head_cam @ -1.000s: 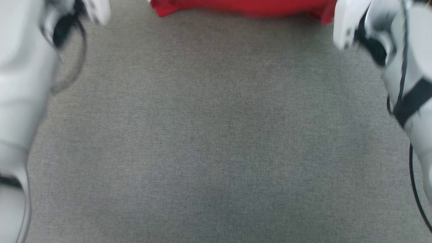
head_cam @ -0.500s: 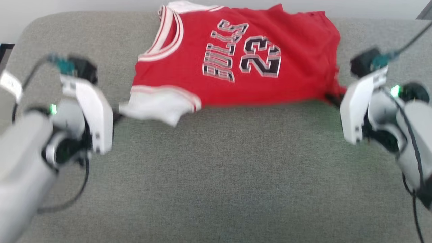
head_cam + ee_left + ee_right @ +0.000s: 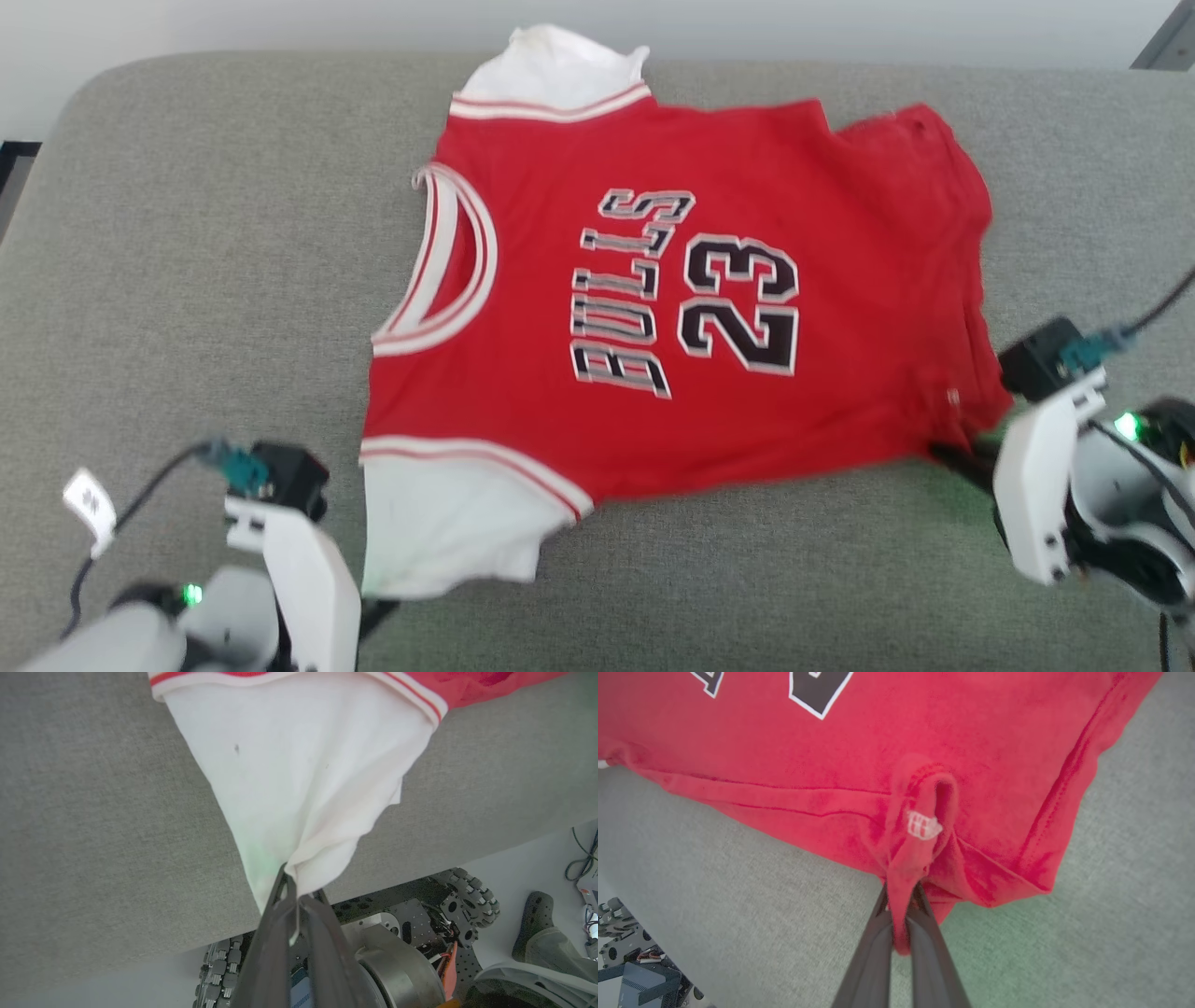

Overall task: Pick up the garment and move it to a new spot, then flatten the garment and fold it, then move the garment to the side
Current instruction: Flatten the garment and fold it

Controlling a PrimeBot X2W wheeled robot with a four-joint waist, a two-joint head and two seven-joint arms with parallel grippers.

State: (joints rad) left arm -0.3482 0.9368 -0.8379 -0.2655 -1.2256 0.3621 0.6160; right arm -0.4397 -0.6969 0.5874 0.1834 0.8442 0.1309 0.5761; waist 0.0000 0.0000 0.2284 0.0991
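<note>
A: What changed just now?
B: The garment [image 3: 653,308] lies wider on the grey cushion [image 3: 187,233] than before.
A: And the grips?
B: The left end effector [image 3: 292,882] pinches the white sleeve [image 3: 299,765] and the right end effector [image 3: 901,891] pinches the red hem [image 3: 920,858]. I think flattening has begun.

Counted on 1 grey padded surface [image 3: 187,233]: 1 red garment [image 3: 653,308] w/ 2 white sleeves, near sleeve [image 3: 448,523] & far sleeve [image 3: 551,70], and 1 striped neck opening [image 3: 457,271]. Chest print: 1 word of 5 letters, 1 no. of 2 digits. Grippers: 2, the left gripper [image 3: 289,886] & right gripper [image 3: 901,891], w/ 2 dark fingers [image 3: 873,961] apiece. Green lights: 2, left light [image 3: 191,594] & right light [image 3: 1127,427]. Cable tag [image 3: 89,499]: 1. Hem label [image 3: 924,825]: 1. Toothed wheels [image 3: 467,896], left wrist view: 2.
</note>
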